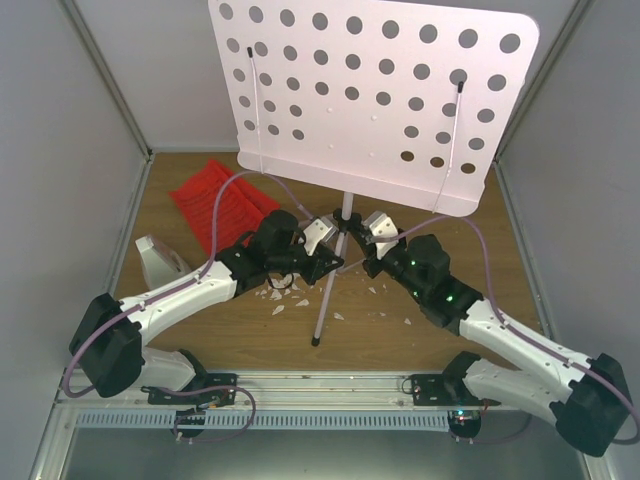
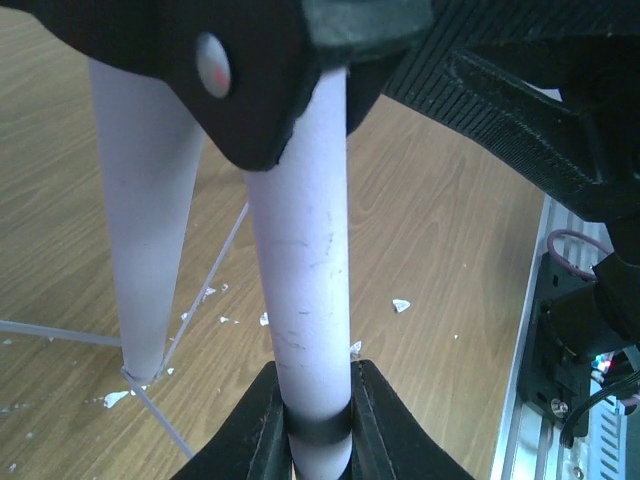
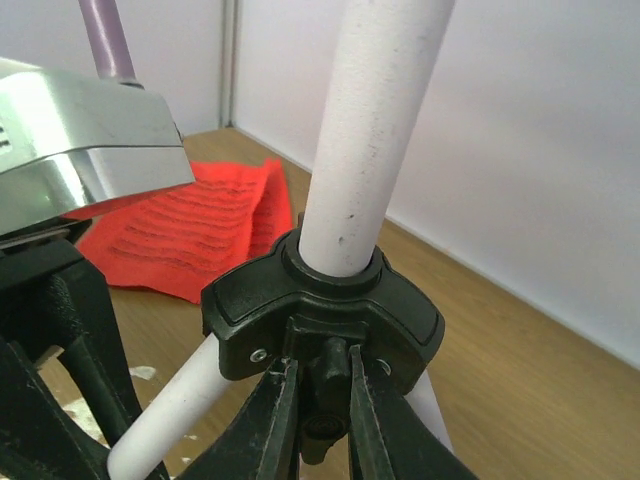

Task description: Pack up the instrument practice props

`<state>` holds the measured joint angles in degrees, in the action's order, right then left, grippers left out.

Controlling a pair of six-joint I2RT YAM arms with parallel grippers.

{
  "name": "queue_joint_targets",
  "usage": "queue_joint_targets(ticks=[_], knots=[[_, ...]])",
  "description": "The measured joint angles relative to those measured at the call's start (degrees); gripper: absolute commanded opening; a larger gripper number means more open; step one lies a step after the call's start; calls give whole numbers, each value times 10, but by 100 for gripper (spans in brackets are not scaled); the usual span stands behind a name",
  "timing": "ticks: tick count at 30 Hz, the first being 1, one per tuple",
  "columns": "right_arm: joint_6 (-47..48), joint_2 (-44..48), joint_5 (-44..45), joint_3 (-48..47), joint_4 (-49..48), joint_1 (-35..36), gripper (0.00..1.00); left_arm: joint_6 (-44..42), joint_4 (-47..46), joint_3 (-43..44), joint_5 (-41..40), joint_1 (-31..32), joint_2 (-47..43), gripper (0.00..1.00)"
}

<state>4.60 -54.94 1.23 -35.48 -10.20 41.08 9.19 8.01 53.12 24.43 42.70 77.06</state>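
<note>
Music-stand pole (image 2: 300,250) pinched by left pincer (image 2: 318,385); right wrist alone shows right pincer (image 3: 322,375) pinching collar knob (image 3: 322,428)

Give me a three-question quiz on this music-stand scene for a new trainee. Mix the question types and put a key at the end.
1. True or false: the red ribbed sheets lie on the perforated plate.
2. The left hand is shut on: A) the stand's white pole, B) the metronome, C) a red sheet.
3. Fill in: the right hand pinches the small black ___ under the black collar.
Key: 1 false, they lie on the table; 2 A; 3 knob.
</note>
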Motion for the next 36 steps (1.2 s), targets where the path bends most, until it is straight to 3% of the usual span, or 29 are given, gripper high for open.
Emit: queue_joint_targets(ticks=[7,12,13,17,21,23,26,30,36], knots=[[93,-17,92,-21,19,38,7,-4,3,3,-11,-1,2,0],[149,-18,147,-23,21,62,18,-7,3,5,-11,-1,3,0],[157,-16,156,-23,23,66,22,-7,3,6,-10,-1,5,0],[161,11,184,-17,37,67,55,-9,3,10,-9,0,9,0],[125,98,191,19,31,61,79,-11,4,10,-5,0,9,0],[88,153,194,43,14,59,90,-11,4,10,-5,0,9,0],[14,232,193,80,-7,57,97,-10,4,10,-4,0,9,0],[-123,281,177,109,-15,53,97,-10,4,10,-3,0,9,0],[-392,259,118,140,-29,52,96,-10,4,10,-3,0,9,0]])
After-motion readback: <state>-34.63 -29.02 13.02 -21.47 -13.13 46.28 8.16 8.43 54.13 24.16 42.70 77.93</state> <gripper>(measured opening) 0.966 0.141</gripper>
